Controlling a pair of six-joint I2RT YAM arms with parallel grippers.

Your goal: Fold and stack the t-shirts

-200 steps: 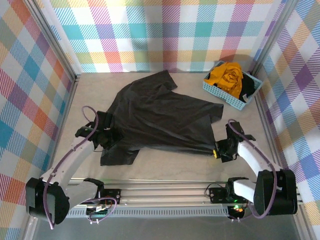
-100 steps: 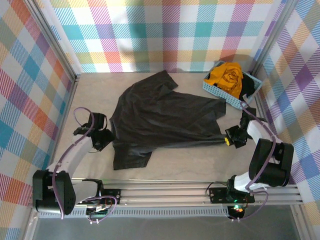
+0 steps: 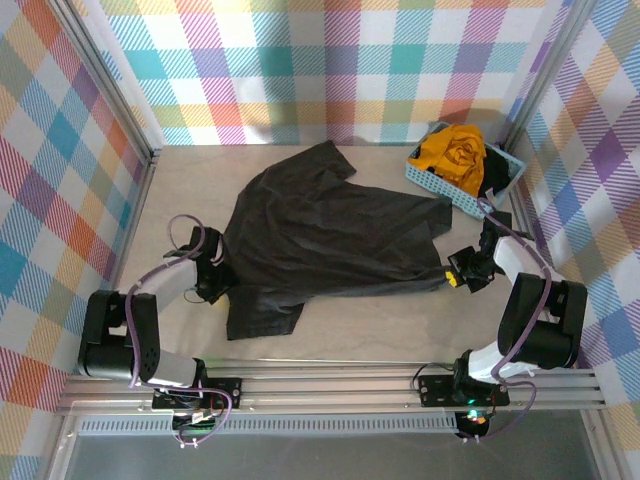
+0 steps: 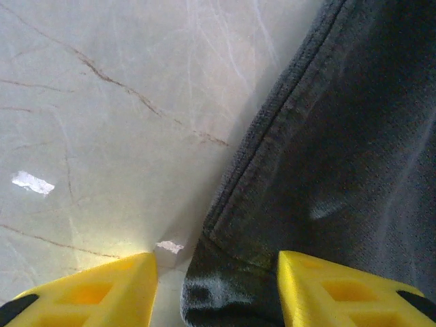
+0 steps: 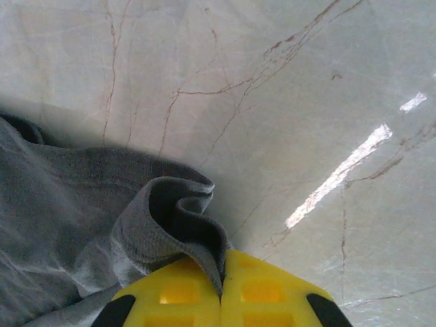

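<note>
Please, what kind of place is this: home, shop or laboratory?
Probably a robot laboratory cell: checked walls, a marble-look table, a left arm and right arm handling a dark t-shirt.

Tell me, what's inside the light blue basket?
The light blue plastic lattice basket holds a crumpled mustard-yellow cloth t-shirt and some dark cloth beside it. Anything underneath them is covered.

We find the top view bright and evenly lit from overhead; the dark t-shirt (image 3: 330,235) casts only a thin, soft shadow on the table (image 3: 380,320). In the right wrist view, streaks of glare (image 5: 337,177) cross the marble. In the left wrist view, the cloth weave is sharp, the left gripper (image 4: 214,283) is slightly blurred, and a yellow glow tints the table beside it.
</note>
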